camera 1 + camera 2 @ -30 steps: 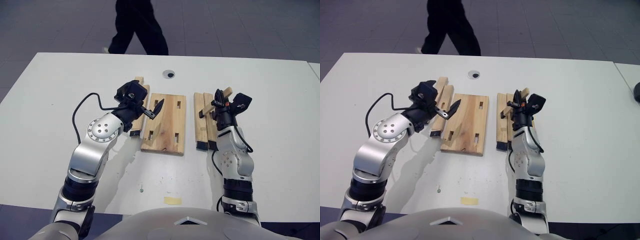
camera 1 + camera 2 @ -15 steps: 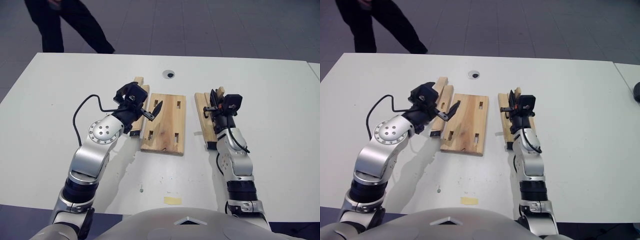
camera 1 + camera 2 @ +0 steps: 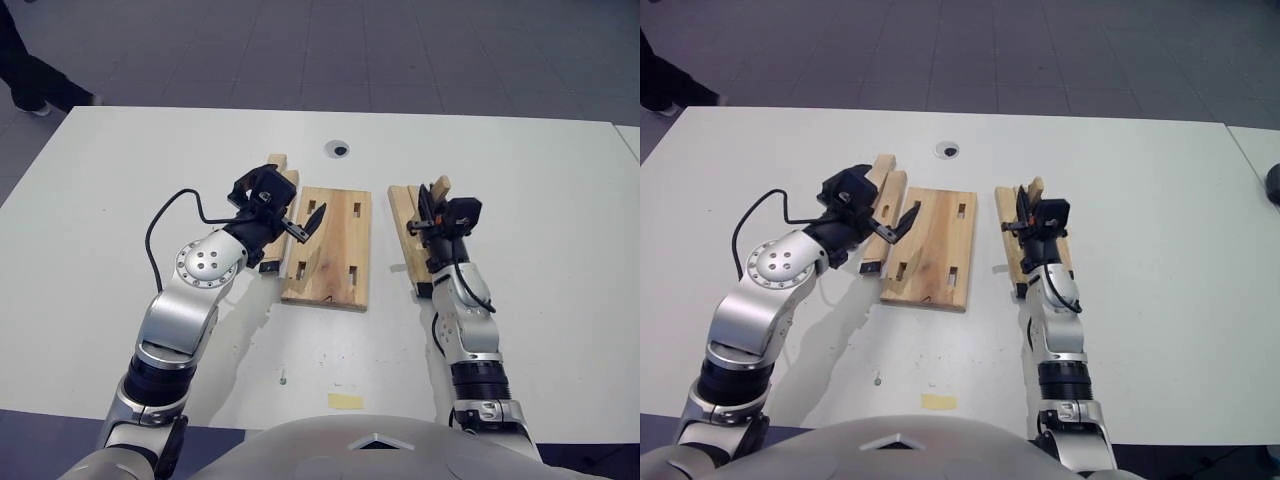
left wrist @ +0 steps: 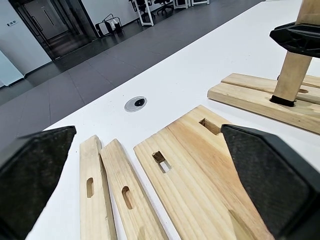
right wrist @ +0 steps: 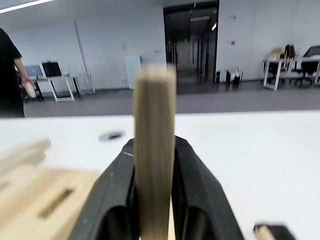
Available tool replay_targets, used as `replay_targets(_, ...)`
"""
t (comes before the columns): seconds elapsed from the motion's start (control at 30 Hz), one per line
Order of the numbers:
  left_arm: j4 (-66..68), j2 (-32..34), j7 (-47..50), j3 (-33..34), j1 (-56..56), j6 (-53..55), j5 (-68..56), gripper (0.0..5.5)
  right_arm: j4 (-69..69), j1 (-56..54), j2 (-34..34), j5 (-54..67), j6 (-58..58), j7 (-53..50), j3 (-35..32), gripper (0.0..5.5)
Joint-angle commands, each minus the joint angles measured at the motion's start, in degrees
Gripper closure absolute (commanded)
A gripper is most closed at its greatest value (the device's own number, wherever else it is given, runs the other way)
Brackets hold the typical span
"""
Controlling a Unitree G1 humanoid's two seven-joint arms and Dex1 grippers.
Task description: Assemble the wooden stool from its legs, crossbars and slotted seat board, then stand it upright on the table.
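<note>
The slotted seat board lies flat at mid-table. Two slotted legs lie along its left edge, two more legs to its right. My left gripper hovers open over the board's left edge and holds nothing; its pads stand wide apart above the left legs and the board. My right gripper is shut on a crossbar. The crossbar stands upright with its lower end in a slot of a right leg.
A round cable grommet sits in the white table behind the board. A yellow tape scrap and a small screw lie near the front edge. Bare table spreads to both sides.
The right gripper has turned the crossbar from slanting across the right legs to upright on them, and its wrist has rotated. The left arm has kept still.
</note>
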Motion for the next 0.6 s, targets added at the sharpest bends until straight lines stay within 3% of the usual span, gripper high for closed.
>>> replay_targets(0.03, 0.5, -0.2, 0.2, 1.3, -0.6, 0.1, 0.1, 0.1, -2.7, -2.2, -0.2, 0.2, 3.1, -0.7, -0.8, 4.15)
replay_targets(0.6, -0.1, -1.9, 2.0, 0.9, 0.4, 0.1, 1.5, 0.1, -17.9, -16.5, -1.1, 4.6, 20.1, -1.4, -2.1, 1.47)
